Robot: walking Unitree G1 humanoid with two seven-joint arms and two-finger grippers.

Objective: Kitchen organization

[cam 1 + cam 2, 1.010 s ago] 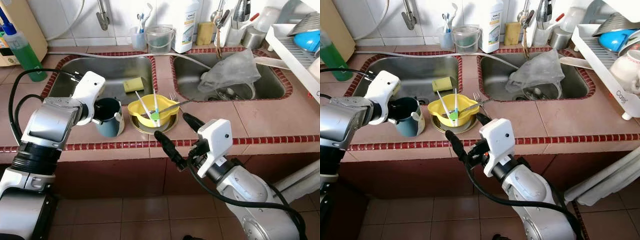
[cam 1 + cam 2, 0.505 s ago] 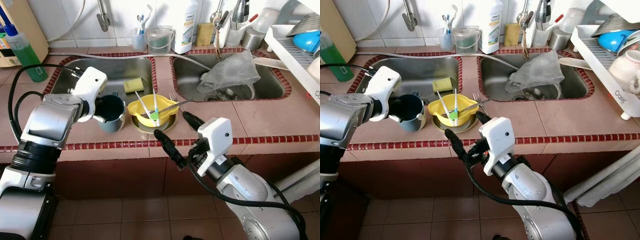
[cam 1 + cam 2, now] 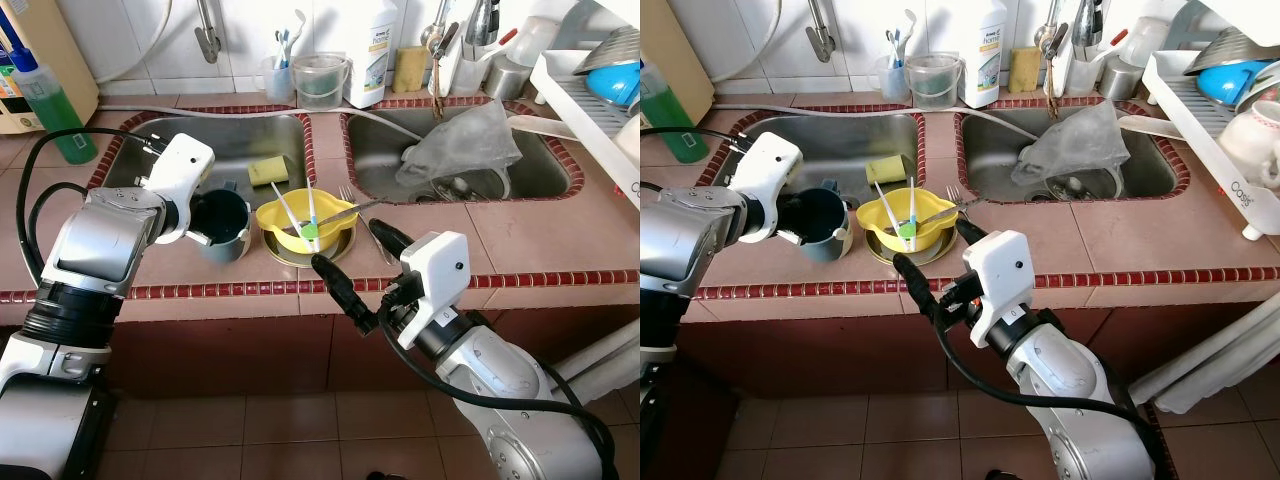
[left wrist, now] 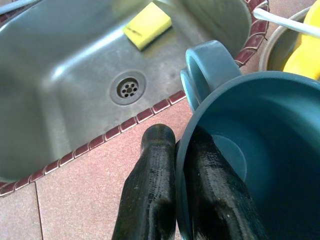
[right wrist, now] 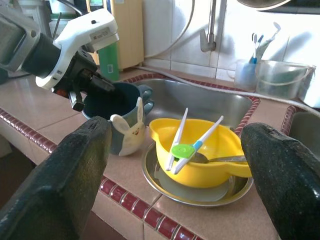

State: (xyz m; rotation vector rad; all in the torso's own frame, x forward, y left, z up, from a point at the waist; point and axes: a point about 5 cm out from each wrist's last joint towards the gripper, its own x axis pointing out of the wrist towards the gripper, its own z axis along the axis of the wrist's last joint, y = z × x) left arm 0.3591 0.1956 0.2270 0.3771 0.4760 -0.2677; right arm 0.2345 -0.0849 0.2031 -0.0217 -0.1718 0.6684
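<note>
The left end effector was clamped on the rim of the teal mug, one finger inside and one outside, on the bench beside the left sink. Just beside the mug, a yellow bowl holding tongs and cutlery sat in a metal dish. The right end effector was held spread wide at the bench edge, grasping nothing.

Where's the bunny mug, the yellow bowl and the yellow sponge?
bunny mug (image 5: 125,131), right wrist view, on its bunny decoration.
yellow bowl (image 3: 285,215), left eye view, on its left rim.
yellow sponge (image 4: 148,25), left wrist view, on its top face.
</note>
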